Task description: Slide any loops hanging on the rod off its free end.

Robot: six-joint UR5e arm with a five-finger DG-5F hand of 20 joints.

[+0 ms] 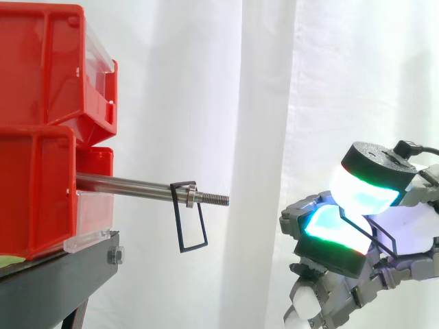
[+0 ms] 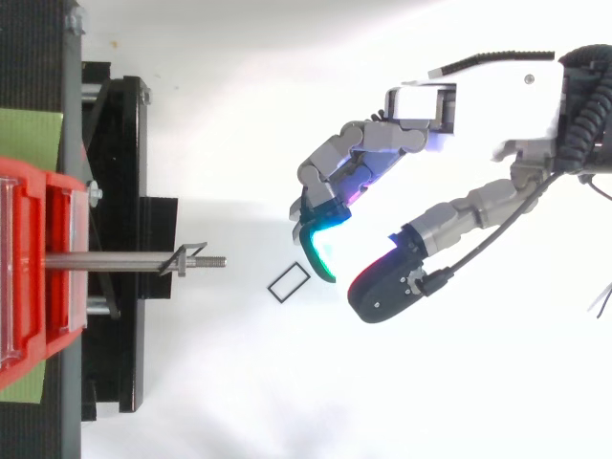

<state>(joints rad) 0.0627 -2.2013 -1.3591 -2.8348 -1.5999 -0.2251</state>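
Partway through, judging by how things lie. One steel rod (image 1: 130, 185), held among the stacked red bins (image 1: 41, 68) and jutting level past the right edge of the black stand (image 1: 62, 274), with its threaded free end (image 1: 216, 199) pointing toward the hand (image 2: 488, 100). At least two bins, one atop the other.

Three black wire loops in all, each a thin rectangle.

- Hanging loop (image 1: 190, 223): not yet off. Hooked over the rod just short of the threads, out beyond the stand's edge, dangling below the rod and slightly askew.
- Freed loops (image 2: 289, 283): already clear of the rod. One out past the free end, over open white ground beyond the stand, just beside the hand; the other crossing in front of the hand in the side view.

Cannot tell whether the hand grips that last loop: contact not clear from either angle. Hand itself well apart from the rod, off to the right before the white curtain (image 1: 206, 82).

So likely two of three done. Left: drawing the hanging loop along over the threads, a probable snag point, and off the end.
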